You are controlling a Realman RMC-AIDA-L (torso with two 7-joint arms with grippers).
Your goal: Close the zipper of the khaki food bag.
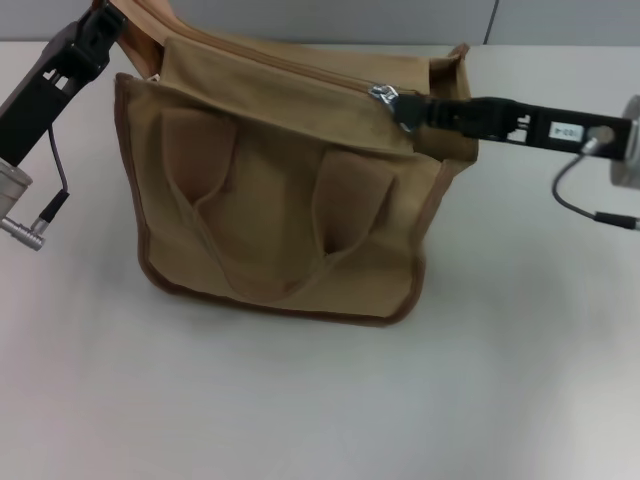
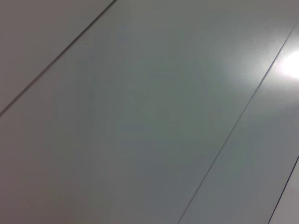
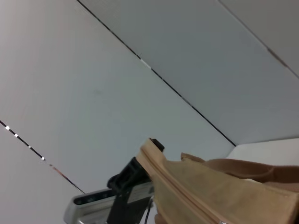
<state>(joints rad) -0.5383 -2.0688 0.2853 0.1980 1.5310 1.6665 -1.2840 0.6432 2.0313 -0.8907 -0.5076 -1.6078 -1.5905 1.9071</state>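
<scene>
On table: 1 khaki food bag (image 1: 280,200), 2 tools (image 1: 405,108) (image 1: 110,25) gripping.

Both arms were up at the bag, one on each end of its top edge.
Left gripper (image 1: 105,25) reached in from the left, forearm angled up toward the bag's upper left corner, fingers clamped on the fabric there; it also showed far off in the right wrist view (image 3: 135,175). Right gripper (image 1: 405,108) came in almost level from the right, forearm extended, fingertips pinched on the silver pull tab (image 1: 385,97) at the top edge.
</scene>
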